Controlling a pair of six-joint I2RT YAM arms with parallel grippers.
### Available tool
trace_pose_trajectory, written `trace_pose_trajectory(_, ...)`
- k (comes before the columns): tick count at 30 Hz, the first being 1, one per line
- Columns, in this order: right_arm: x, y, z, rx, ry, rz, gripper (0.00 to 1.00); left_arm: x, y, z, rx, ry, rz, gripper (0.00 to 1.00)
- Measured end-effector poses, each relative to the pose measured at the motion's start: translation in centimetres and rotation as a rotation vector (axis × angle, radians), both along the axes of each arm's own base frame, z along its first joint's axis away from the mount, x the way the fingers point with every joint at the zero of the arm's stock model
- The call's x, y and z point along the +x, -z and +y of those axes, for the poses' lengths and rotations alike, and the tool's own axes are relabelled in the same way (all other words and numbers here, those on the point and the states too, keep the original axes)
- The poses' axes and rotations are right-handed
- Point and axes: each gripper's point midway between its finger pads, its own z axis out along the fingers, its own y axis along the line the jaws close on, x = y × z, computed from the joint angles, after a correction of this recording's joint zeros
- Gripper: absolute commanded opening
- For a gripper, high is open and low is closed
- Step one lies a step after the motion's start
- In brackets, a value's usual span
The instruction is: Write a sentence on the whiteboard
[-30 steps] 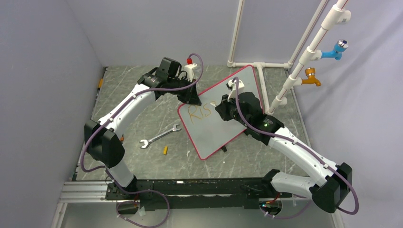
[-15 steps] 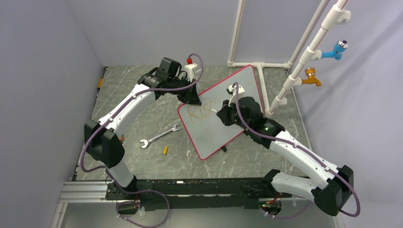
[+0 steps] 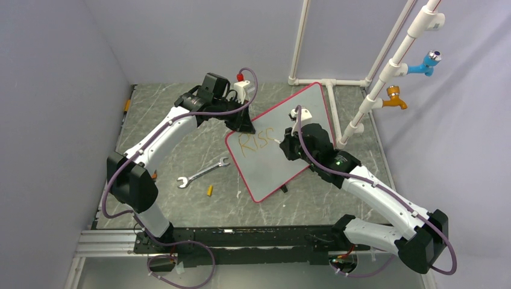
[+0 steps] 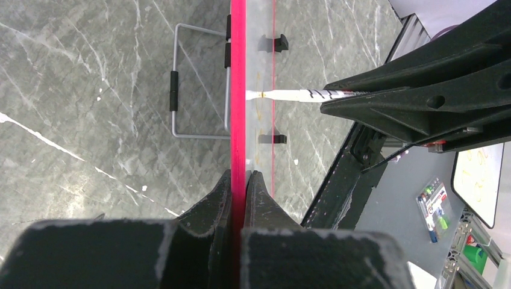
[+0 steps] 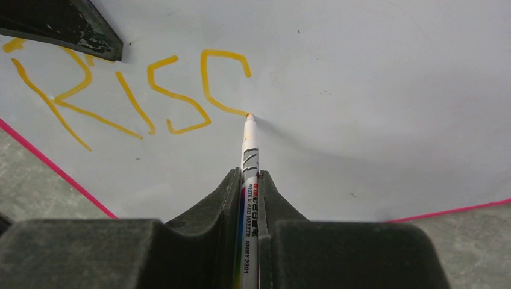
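While both arms met at the board, table (image 3: 259,214): grey marbled top, carrying everything below.
Pipe frame (image 3: 385,66): white tubing at the far right corner, with one blue and one orange tap on it.
Whiteboard (image 3: 265,171): stood mid-table between the arms, red-pink rim, turned corner-on to the camera; a wire stand (image 4: 175,90) showed behind it in the left wrist view.
Left gripper (image 4: 239,177): clamped on the whiteboard's red rim at the far-left edge, one finger on each face.
Right gripper (image 5: 250,180): closed around the marker, held over the board face.
Wrench (image 3: 203,171): silver, flat on the table left of the board, apart from it.
Marker (image 5: 249,144): white barrel with printed label, orange tip touching the board at the lower end of the last stroke.
Sentence (image 5: 178,101): orange, upper left of the board, four characters reading "RIS" plus a C-shaped curve.
Yellow piece (image 3: 210,191): small, on the table near the wrench; could not identify it.
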Motion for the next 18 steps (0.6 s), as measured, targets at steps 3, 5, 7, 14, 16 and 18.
trace_pose_trajectory(3,0.1,0.1,-0.3,-0.014,0.007,0.003,0.00,0.0,0.0,0.0,-0.001,0.001,0.000,0.00)
trace_pose_trajectory(5,0.2,0.1,-0.5,-0.023,0.016,0.005,0.00,0.0,0.0,0.0,-0.002,0.003,0.000,0.00)
trace_pose_trajectory(7,0.5,-0.1,-0.7,-0.030,0.023,0.001,0.00,0.0,0.0,0.0,-0.002,0.003,0.000,0.00)
trace_pose_trajectory(14,1.6,-1.5,-0.7,-0.035,0.035,-0.027,0.00,0.0,0.0,-0.1,-0.003,0.003,0.000,0.00)
trace_pose_trajectory(16,1.9,-1.9,-0.6,-0.037,0.038,-0.037,0.00,0.0,-0.1,-0.1,-0.004,0.003,0.000,0.00)
trace_pose_trajectory(18,2.2,-2.5,-0.6,-0.038,0.041,-0.049,0.00,0.0,-0.1,-0.1,-0.004,0.004,-0.001,0.00)
